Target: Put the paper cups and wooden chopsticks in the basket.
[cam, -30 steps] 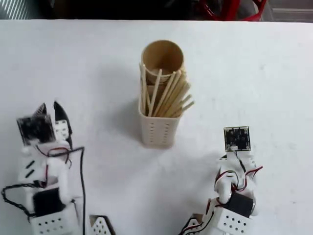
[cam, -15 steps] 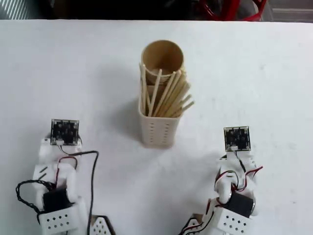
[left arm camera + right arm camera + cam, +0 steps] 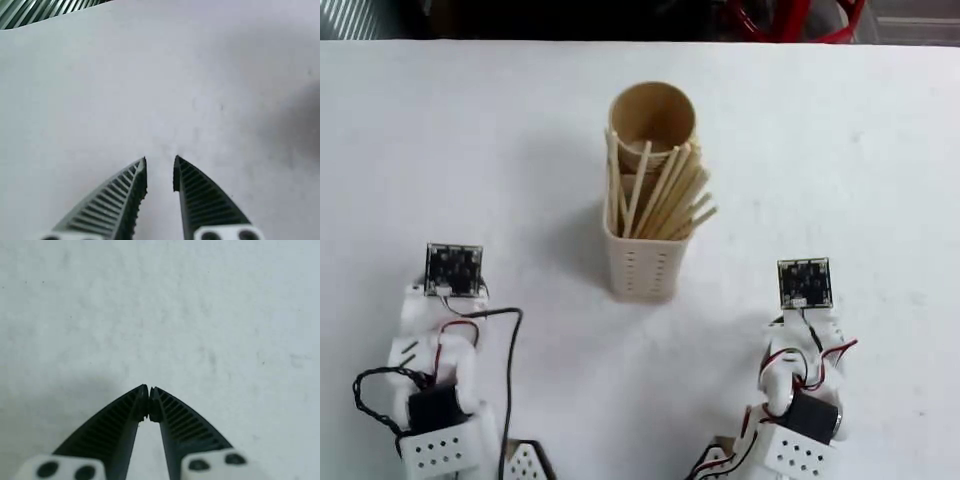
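White perforated basket [image 3: 642, 262], squarish and upright, stands mid-table, well ahead of both folded arms and between them. The left gripper [image 3: 160, 172] is low over the white table [image 3: 75, 90] with its ribbed dark fingers parted by a narrow gap, and the right gripper [image 3: 149, 402] has its tips pressed together on nothing. Inside the basket are tan paper cups [image 3: 653, 115], nested, with one round open mouth on top and a second rim just under it (exact count unclear), and wooden chopsticks [image 3: 670, 195], thin pale sticks, roughly a dozen, lean bundled against the cups and fan above the rim.
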Controlling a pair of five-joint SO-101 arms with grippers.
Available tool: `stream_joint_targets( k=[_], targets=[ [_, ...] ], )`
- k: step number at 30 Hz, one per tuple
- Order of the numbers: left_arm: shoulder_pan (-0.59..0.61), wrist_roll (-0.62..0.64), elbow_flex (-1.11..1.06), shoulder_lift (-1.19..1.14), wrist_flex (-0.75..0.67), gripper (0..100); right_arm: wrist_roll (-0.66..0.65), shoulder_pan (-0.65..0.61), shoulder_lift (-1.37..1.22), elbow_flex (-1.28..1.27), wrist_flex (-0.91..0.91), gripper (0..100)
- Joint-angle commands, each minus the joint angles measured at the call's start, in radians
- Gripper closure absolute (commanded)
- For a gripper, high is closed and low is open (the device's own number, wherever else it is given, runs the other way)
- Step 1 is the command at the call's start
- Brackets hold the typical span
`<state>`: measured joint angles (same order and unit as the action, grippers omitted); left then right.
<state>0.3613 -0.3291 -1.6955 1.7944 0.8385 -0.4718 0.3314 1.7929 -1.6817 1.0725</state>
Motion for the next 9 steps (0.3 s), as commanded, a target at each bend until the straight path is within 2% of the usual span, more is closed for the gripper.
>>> stream_joint_targets(
  k=[1,9],
  targets=[
    [0.004,-0.002,0.0,-0.002,0.005,89,-0.002,0.007,0.004,-0.009,0.005,98.1],
    [0.004,-0.003,0.0,-0.002,0.005,89,-0.002,0.007,0.004,-0.009,0.005,98.1]
  ],
)
